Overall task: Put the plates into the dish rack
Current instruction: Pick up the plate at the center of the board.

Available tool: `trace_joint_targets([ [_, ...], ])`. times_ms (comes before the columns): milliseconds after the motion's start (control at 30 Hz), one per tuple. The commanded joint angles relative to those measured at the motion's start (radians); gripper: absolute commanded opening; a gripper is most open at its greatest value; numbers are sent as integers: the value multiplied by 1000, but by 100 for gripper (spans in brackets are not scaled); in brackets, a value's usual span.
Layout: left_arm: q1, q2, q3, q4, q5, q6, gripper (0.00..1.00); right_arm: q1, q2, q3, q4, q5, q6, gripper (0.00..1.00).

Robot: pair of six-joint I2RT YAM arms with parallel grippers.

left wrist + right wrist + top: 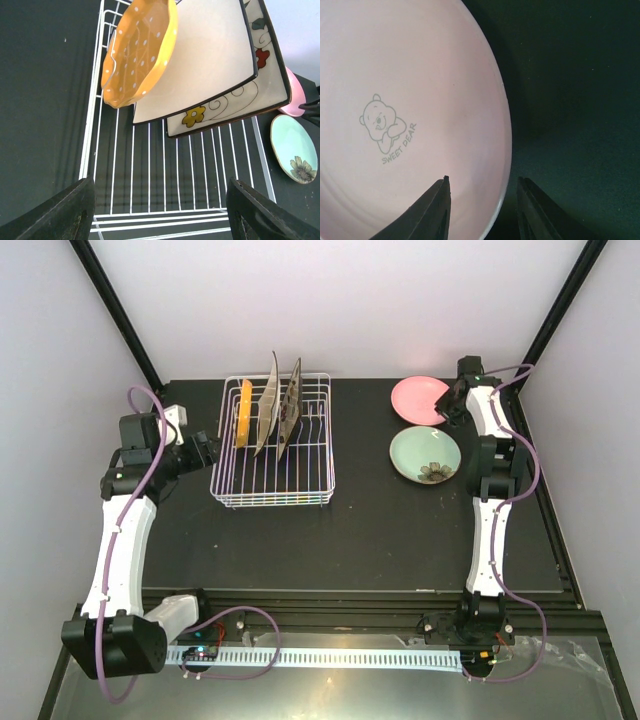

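Note:
The white wire dish rack (225, 490) (150, 216) holds three plates on edge: a small orange one (245, 412) (142, 50), a plain white square one (267, 405) (200, 60) and a flowered square one (291, 405) (235, 107). A pink plate (418, 398) (410, 115) and a pale green plate (425, 454) (294, 148) lie flat on the table at the right. My left gripper (210, 450) (160, 210) hangs open at the rack's left end, holding nothing. My right gripper (447, 405) (483, 180) is open and straddles the pink plate's right rim, one finger over the plate and one outside it.
The black table (380, 530) ends at a raised frame along the front and right sides. Black corner posts (115, 310) rise at the back left and back right. In the left wrist view the pink plate's edge (296, 95) peeks out behind the flowered plate.

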State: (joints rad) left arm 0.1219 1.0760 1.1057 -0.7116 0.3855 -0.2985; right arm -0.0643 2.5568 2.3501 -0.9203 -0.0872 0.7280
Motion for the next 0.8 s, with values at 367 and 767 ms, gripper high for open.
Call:
trace_joint_targets([
  [367,-6,-38,38,-53,-43,24,73,-3,17,-9,25,13,24,31],
  [767,-6,-62,17,-75,-51,30,73,-4,0,-65,51,-12,-3,2],
])
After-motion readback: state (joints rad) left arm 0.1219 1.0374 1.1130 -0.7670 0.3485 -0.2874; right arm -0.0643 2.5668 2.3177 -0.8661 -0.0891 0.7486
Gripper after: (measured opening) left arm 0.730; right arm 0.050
